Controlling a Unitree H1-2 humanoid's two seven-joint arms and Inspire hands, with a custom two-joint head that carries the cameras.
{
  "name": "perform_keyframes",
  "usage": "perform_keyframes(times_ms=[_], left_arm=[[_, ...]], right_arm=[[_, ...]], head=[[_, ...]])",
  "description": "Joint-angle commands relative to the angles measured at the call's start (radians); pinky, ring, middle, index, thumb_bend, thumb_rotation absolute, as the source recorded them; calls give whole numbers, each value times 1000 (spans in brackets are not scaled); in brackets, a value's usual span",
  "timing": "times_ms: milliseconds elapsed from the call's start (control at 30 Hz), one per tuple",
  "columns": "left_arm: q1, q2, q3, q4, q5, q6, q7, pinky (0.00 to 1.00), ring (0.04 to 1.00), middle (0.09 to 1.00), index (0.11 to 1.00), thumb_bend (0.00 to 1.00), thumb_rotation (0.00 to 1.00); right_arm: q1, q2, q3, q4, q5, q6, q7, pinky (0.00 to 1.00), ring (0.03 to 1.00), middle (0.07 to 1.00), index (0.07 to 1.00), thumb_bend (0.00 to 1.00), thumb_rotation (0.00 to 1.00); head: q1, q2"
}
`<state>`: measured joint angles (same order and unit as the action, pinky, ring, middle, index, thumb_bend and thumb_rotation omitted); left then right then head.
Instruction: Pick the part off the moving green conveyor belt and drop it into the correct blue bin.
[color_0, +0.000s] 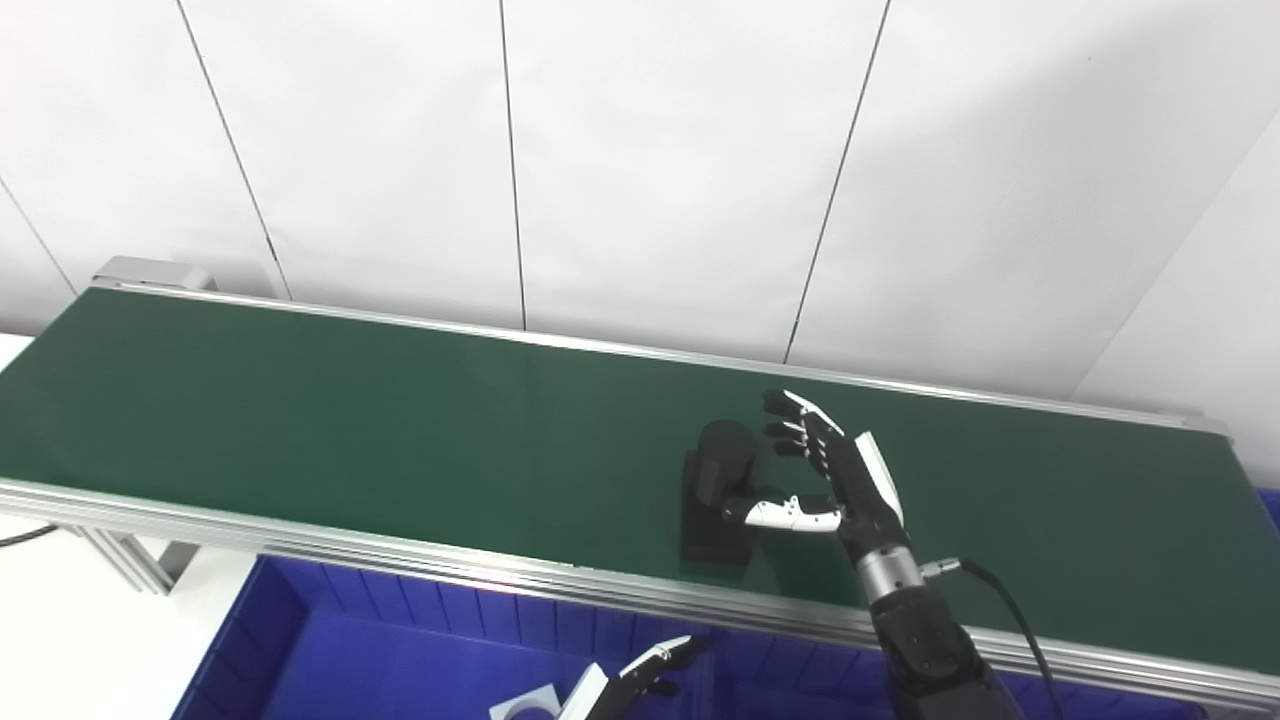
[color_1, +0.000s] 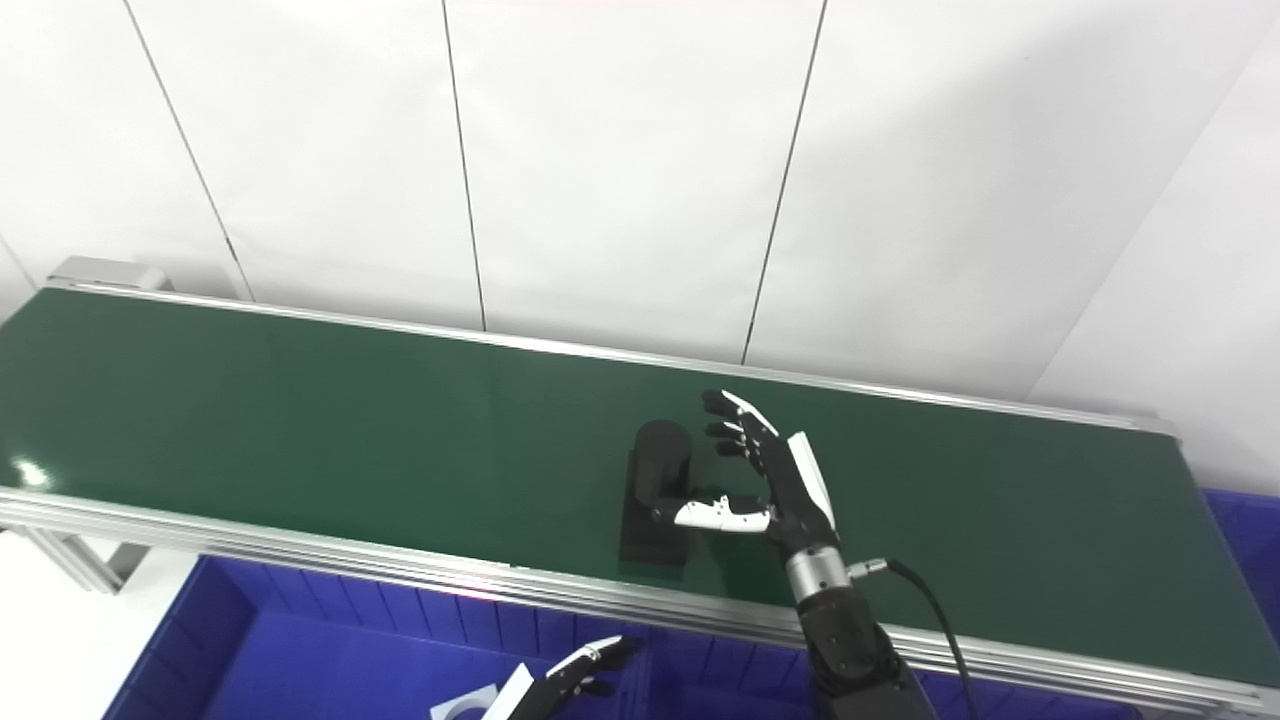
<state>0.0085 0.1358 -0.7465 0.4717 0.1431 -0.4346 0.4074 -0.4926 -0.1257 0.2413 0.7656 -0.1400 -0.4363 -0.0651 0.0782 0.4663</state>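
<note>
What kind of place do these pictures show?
Probably a factory-style sorting station or test cell. A long green conveyor belt in a metal frame carries a black part, a blue bin sits below its near edge, and plain white wall panels stand behind.

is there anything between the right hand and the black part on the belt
Nothing visible. The right hand is open right beside the black part on the green belt, thumb reaching across its front and fingers curled near its top. Whether they touch is unclear.
</note>
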Motion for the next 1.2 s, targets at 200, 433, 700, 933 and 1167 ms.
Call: perform_keyframes(times_ms=[200, 433, 700, 933, 1167], left_arm=[[-4, 5, 4, -33, -2, -35, -5, 771, 863, 885, 844, 891, 891], [-3, 6, 3, -35, -5, -35, -6, 773, 865, 887, 844, 882, 897], [6, 4, 23, -47, -22, -35, -40, 773, 863, 886, 838, 909, 881], [4, 5, 25, -48, -12, -35, -42, 774, 862, 885, 847, 907, 888], [6, 2, 30, -51, -15, -35, -47, 774, 862, 886, 846, 916, 883]], right_arm=[[-45, -3, 16, 1, -9, -34, -41, 712, 781, 824, 813, 982, 267], [-41, 6, 11, 14, -22, -33, -59, 545, 612, 704, 726, 848, 113], [-44, -2, 26, 33, -84, -33, -79, 322, 378, 446, 520, 527, 0], [-40, -19, 45, 32, -111, -33, -87, 327, 391, 479, 531, 515, 0], [-31, -36, 55, 10, -96, -33, -75, 322, 387, 478, 539, 513, 0]], head=[[-1, 4], [-2, 9], [-7, 15], [-11, 15], [-18, 21]])
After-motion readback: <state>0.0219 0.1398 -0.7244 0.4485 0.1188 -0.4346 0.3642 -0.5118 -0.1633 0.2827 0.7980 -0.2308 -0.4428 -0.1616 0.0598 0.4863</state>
